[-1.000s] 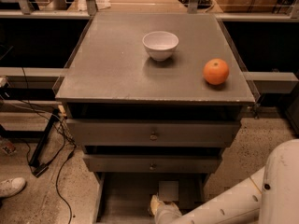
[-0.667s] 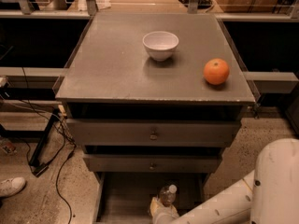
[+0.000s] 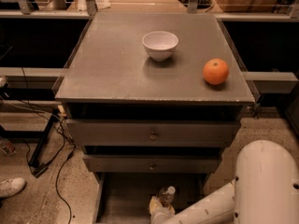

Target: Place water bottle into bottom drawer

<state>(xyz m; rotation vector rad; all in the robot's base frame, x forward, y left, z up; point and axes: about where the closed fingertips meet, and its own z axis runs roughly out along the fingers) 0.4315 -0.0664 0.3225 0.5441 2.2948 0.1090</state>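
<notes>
Camera view shows my gripper (image 3: pixel 161 206) low over the open bottom drawer (image 3: pixel 126 195), jaws clamped on the water bottle (image 3: pixel 167 194), held upright so it can stand inside.

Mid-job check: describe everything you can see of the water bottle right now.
The water bottle is small, of clear plastic with a white cap. It stands cap-up, leaning slightly right, low over the open bottom drawer. The gripper is against its lower left side and hides its base. Whether it touches the drawer floor cannot be told.
</notes>
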